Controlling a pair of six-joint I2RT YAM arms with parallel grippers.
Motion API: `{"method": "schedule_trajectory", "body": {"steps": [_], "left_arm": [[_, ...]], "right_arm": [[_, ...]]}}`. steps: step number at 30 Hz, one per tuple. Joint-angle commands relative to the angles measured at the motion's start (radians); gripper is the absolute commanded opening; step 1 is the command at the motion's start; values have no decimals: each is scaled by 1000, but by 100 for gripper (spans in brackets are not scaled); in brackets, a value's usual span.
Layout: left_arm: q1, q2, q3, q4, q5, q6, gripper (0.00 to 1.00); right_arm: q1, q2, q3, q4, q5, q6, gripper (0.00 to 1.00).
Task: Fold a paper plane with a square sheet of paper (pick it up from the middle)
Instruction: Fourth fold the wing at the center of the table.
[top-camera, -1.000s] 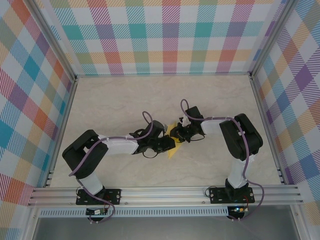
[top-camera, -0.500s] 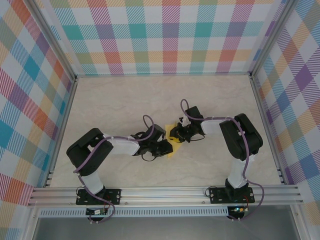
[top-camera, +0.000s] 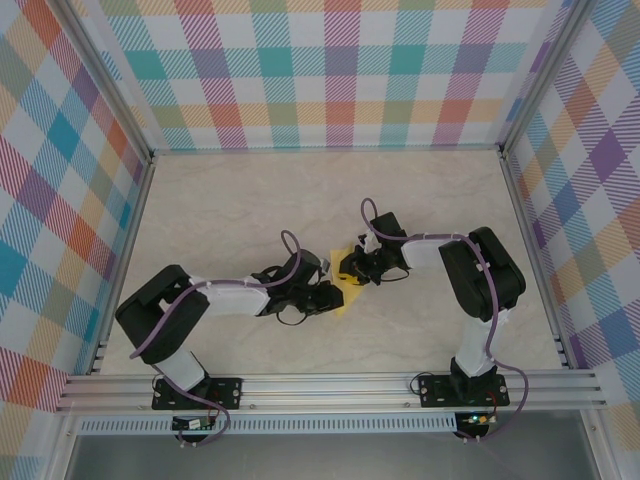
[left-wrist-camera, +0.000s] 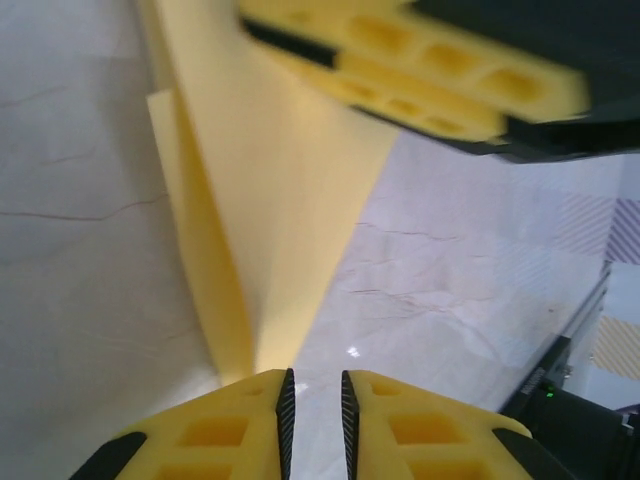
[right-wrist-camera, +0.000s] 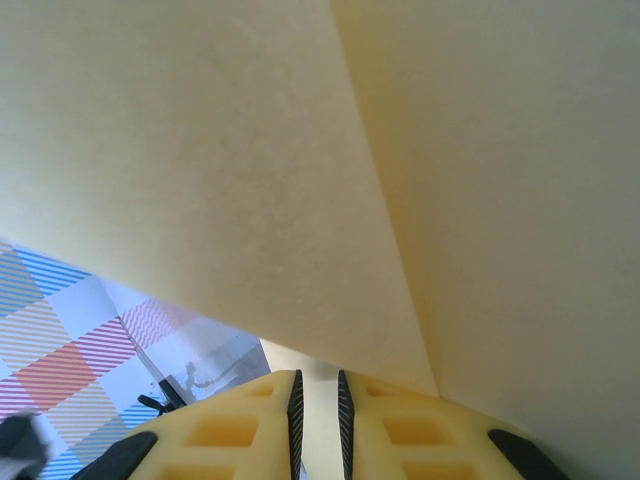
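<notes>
Thin yellow square sheet of paper (left-wrist-camera: 280, 200): layered flaps, one long crease, tapering to a point. It sits near the middle of the pale marbled table top (top-camera: 230, 210), between my two grippers. From the left wrist it looks raised on edge rather than lying flat.

My right gripper (right-wrist-camera: 318, 378): fingers nearly together, with the paper running down into them. From the left wrist, one of its yellow pads lies across the sheet's upper part. I read this as clamped on the paper.

My left gripper (left-wrist-camera: 315, 378): a thin slit between the fingers, and the paper's point meets their tips. I cannot tell whether it is pinched or only touching.

Progress, my judgement: early folds are in, with at least two layers and a taper. I see no spread wings and no finished dart. Wing folds and final shaping look to be left, so roughly midway.
</notes>
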Motion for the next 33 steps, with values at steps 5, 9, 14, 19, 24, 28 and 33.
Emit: {"method": "schedule_trajectory", "body": {"steps": [5,9,14,19,24,28,33], "left_arm": [[5,-25,2,67,-29,-40,26],[9,35,3,148,-15,-66,27],[16,96,6,230,9,-99,27],[21,106,-23,263,11,-119,27],[22,125,-50,281,47,-137,27],[22,120,-82,271,40,-144,27],[22,109,-90,270,56,-137,27]], "right_arm": [[-1,83,-47,-133,169,-13,20],[0,82,-49,-132,167,-16,20],[-1,83,-49,-132,164,-17,20],[-1,88,-47,-133,161,-18,20],[0,93,-44,-133,160,-19,20],[0,94,-44,-134,160,-18,20],[0,99,-43,-133,160,-18,20]]}}
